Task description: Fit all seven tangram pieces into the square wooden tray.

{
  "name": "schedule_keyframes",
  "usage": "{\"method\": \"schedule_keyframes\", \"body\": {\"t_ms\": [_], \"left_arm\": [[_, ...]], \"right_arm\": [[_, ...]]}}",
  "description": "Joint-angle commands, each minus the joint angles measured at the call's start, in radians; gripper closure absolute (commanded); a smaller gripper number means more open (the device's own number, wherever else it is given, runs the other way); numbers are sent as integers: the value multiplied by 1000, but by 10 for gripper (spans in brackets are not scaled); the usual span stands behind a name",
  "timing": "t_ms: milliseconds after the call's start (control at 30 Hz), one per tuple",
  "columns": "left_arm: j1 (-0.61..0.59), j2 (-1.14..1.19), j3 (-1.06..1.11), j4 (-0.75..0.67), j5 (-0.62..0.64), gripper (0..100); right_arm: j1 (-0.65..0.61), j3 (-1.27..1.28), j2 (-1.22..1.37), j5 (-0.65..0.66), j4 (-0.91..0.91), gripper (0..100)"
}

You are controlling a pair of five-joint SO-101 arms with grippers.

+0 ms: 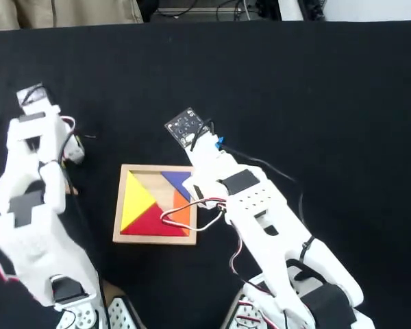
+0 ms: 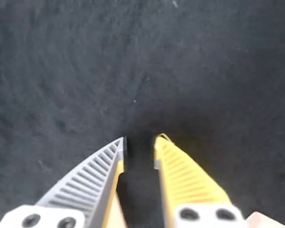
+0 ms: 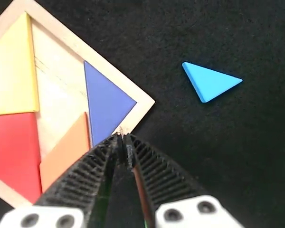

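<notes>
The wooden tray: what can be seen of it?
The wooden tray is square, pale wood with a raised rim, flat on the black table. A yellow piece, red piece, orange piece and dark blue piece lie inside; part of its floor is bare. The shut right claw is over its rim beside the dark blue piece.

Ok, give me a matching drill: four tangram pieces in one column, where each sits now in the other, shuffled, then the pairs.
1. light blue triangle
2. dark blue triangle
3. yellow triangle
4. orange piece

a. in the tray, between the red piece and the dark blue triangle
b. on the black table, outside the tray
c. in the tray, bare wood between it and the dark blue triangle
d. in the tray, along the frame by the right gripper

Pairs: 1-b, 2-d, 3-c, 4-a
</notes>
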Motion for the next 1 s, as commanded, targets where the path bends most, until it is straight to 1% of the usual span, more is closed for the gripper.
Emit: {"method": "schedule_keyframes", "body": {"t_ms": [0,100,233,400,500,567,667,733,833,900,967], "left_arm": [[70,163,-390,242,-14,851],[56,160,-568,373,-9,848],[47,103,-671,468,-17,847],[48,40,-641,577,-81,847],[30,9,-535,626,-147,845],[-4,-25,-433,623,-172,815],[-71,-144,-254,559,-192,754],[-114,-282,-114,483,-196,752],[-130,-500,139,354,-183,750],[-130,-611,302,262,-110,750],[-119,-660,444,147,-44,750]], "right_arm": [[-14,-5,-33,9,5,984],[-14,-5,-33,9,5,984],[-14,-5,-35,9,5,984],[-14,-5,-35,9,5,984],[-14,-5,-35,9,5,984],[-14,-5,-35,9,5,984],[-14,-5,-35,11,5,984],[-14,-5,-35,11,5,984],[-14,-5,-35,11,5,984],[-14,-4,-35,11,5,984],[-14,-4,-35,11,5,984]]}}
